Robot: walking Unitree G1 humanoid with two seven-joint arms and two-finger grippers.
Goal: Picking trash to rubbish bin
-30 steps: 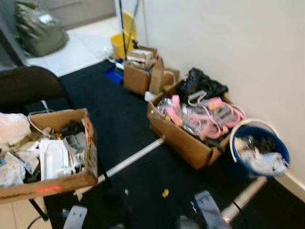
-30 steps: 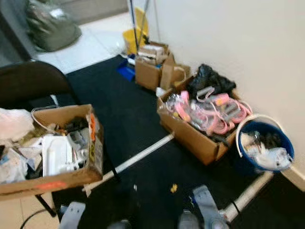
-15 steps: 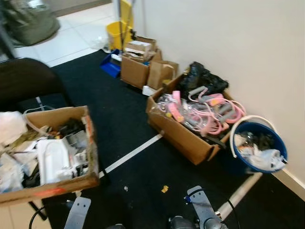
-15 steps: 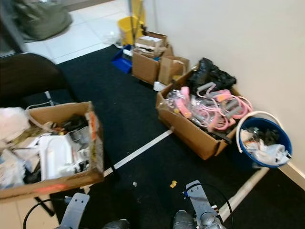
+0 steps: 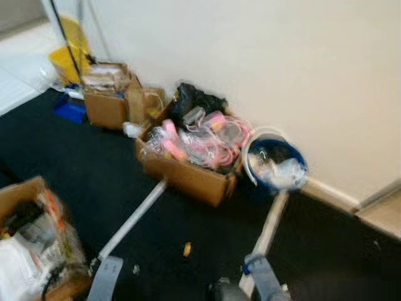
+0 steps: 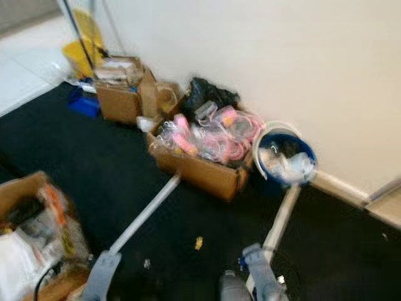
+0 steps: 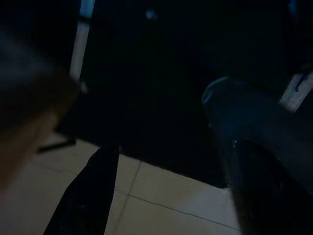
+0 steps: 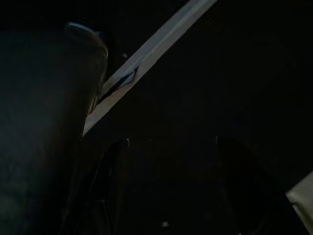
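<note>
Both arms hanging low, left tool point(image 7: 161, 196) and right tool point(image 8: 168, 191) open, small yellow scrap point(image 5: 187, 249) on black carpet point(image 5: 94, 169), cluttered box point(image 5: 34, 238) near left, box of pink cables point(image 5: 188, 160) beyond, blue bin point(image 5: 276, 166) far right by wall.

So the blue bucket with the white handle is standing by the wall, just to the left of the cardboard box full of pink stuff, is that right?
Not quite. The blue bucket with the white handle does stand by the wall, but it is just to the right of the cardboard box of pink stuff, not the left. The left eye view shows this.
</note>
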